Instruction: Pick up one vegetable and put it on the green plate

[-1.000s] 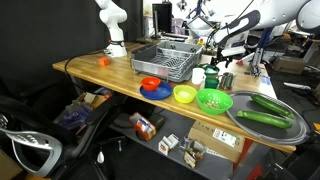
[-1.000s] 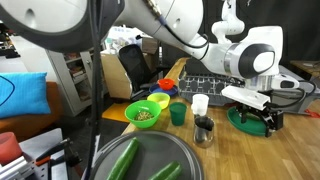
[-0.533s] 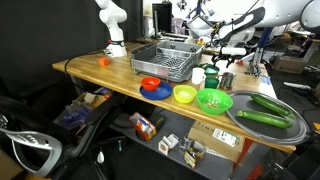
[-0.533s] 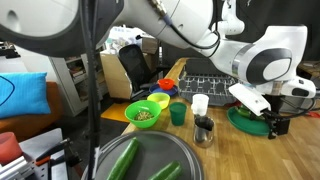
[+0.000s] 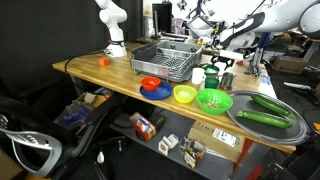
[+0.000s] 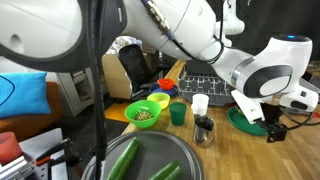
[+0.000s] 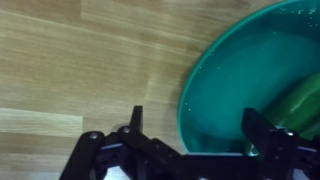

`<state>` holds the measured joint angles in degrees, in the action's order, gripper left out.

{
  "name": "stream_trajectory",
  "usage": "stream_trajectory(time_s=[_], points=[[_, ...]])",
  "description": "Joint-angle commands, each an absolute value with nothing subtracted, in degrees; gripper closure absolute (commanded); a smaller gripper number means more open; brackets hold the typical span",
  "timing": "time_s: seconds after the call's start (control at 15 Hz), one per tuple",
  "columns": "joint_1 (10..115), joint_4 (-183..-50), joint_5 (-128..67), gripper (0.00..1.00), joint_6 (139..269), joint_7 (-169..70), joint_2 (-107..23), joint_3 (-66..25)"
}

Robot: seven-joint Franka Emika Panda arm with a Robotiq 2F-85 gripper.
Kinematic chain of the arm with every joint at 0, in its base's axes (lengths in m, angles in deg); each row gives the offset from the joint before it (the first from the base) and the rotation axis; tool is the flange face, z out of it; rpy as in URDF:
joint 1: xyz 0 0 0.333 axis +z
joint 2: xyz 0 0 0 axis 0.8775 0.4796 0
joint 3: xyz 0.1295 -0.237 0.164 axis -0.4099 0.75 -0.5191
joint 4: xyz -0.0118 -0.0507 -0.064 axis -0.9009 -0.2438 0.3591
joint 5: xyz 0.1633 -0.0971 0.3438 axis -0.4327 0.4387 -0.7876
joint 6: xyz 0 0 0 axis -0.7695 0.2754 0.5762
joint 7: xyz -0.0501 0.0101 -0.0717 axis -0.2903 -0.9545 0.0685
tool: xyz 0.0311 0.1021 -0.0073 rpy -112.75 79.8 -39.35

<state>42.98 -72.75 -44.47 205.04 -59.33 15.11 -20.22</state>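
My gripper [image 7: 198,135] is open and empty, its two black fingers [image 7: 135,125] spread over the near rim of the green plate [image 7: 235,85]. A green vegetable, a cucumber [image 7: 300,100], lies on the plate at the right edge of the wrist view, beside the right finger. In an exterior view the gripper [image 6: 274,126] hangs just right of the plate [image 6: 241,117]. Two more cucumbers lie on the grey round tray [image 5: 240,110] in both exterior views [image 5: 262,118] [image 6: 122,160].
A green bowl [image 5: 213,100], yellow bowl [image 5: 185,94], blue plate [image 5: 155,90] and dish rack [image 5: 165,60] stand along the table. A white cup [image 6: 200,103], green cup [image 6: 178,113] and dark jar [image 6: 204,130] stand near the green plate.
The arm has swung away and down from over the green plate, carrying the open gripper towards the plate's edge. The cucumber stays on the plate.
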Motion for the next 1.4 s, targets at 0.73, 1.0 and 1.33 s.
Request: stream_trajectory(time_s=[0.73,1.0,1.33], points=[[39.47,-71.76,-47.82,0.10,206.24,-56.31,16.44,-26.22],[39.52,-72.66,-47.46,0.26,206.25,-56.68,15.85,-25.67],[39.42,-72.70,-47.32,0.73,205.94,-56.63,15.88,-25.52]])
